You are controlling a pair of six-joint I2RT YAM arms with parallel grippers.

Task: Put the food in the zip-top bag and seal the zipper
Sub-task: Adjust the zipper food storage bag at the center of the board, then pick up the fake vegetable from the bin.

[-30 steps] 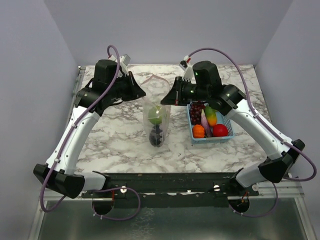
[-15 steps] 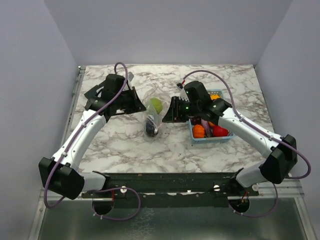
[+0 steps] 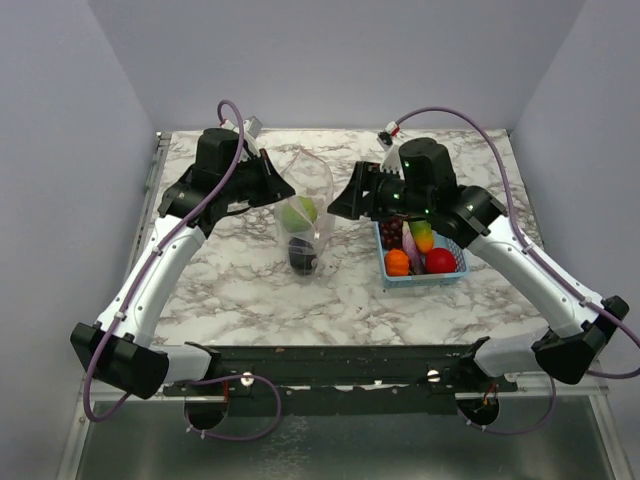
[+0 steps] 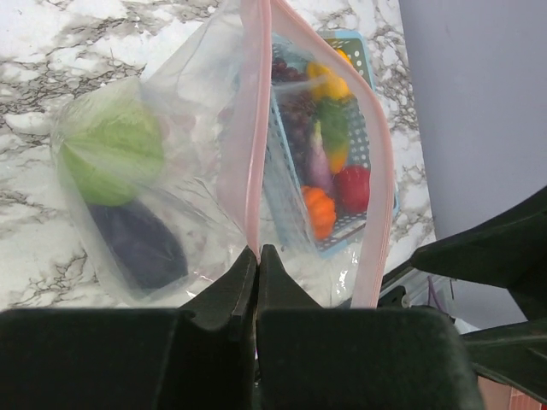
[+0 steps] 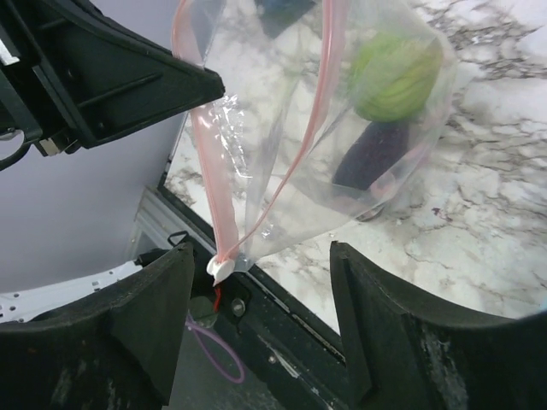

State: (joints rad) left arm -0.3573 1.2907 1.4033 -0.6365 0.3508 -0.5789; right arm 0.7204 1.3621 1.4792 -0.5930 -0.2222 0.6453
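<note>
Top external view gives us the zip-top bag [image 3: 316, 192] hanging over the middle of the table [image 3: 230, 285], a little nearer to its far edge than to the near one. Inside it we see a green cabbage [image 3: 297, 213] and, under it, a dark purple eggplant [image 3: 302, 252]. Whether the bag's bottom rests on the marble, we cannot tell. The pinkish zipper [image 4: 250, 162] is not sealed; its two strips stand parted.

The left gripper [image 4: 258, 253] has its fingers pressed together on one strip of the zipper and holds the bag up by it. The right gripper [image 5: 261, 256] is spread wide. The end of the mouth, where both strips meet, hangs beyond its fingertips, and neither finger presses it.

Beside the bag, toward the right edge of the table, stands a light-blue basket [image 3: 420, 279] with an orange pumpkin [image 3: 397, 262], a red tomato [image 3: 440, 261], dark grapes [image 3: 392, 228] and some more pieces.
</note>
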